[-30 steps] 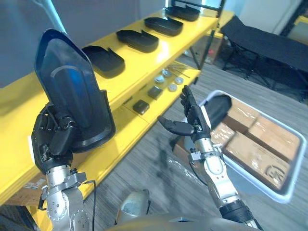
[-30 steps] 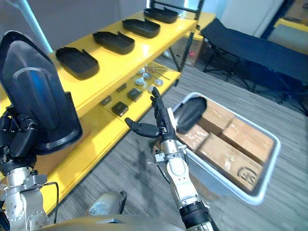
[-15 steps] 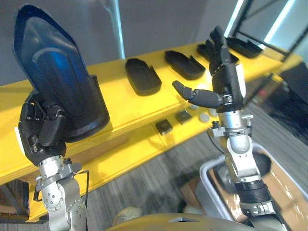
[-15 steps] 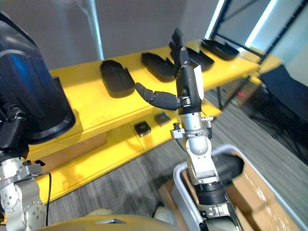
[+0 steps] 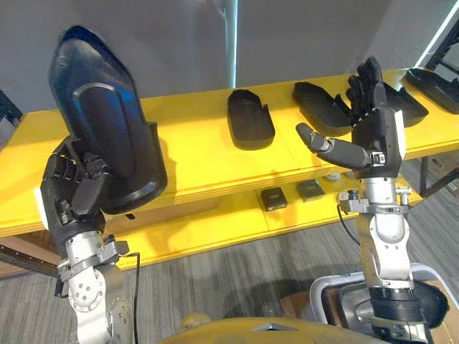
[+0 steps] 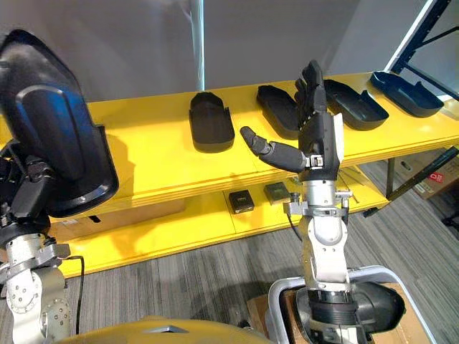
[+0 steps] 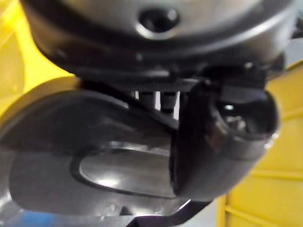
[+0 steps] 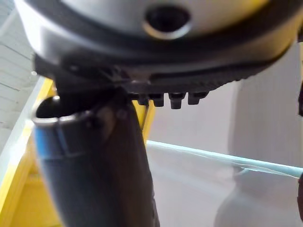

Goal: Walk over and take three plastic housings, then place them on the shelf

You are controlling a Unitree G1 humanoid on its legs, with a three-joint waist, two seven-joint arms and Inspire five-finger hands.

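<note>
The left hand [image 5: 70, 204] is raised at the robot's left, its fingers [image 5: 87, 188] clenched around the lower end of a large dark glossy plastic housing [image 5: 106, 132], a long rounded shell that stands upright with its narrow end at the top. Behind it runs a yellow two-level shelf [image 5: 190, 147]. A row of dark shallow plastic housings [image 5: 250, 119] lies on the top level, spaced apart along the shelf to the right. The right hand [image 5: 378, 135] is held up in front of that row, holding nothing, with fingers [image 5: 370, 80] straight and released and the thumb stretched out sideways. Two small dark square blocks [image 5: 273, 198] sit on the lower level. On the floor by the right arm stands a grey plastic bin [image 6: 275, 292] with another dark rounded housing [image 6: 376, 306] inside it.
</note>
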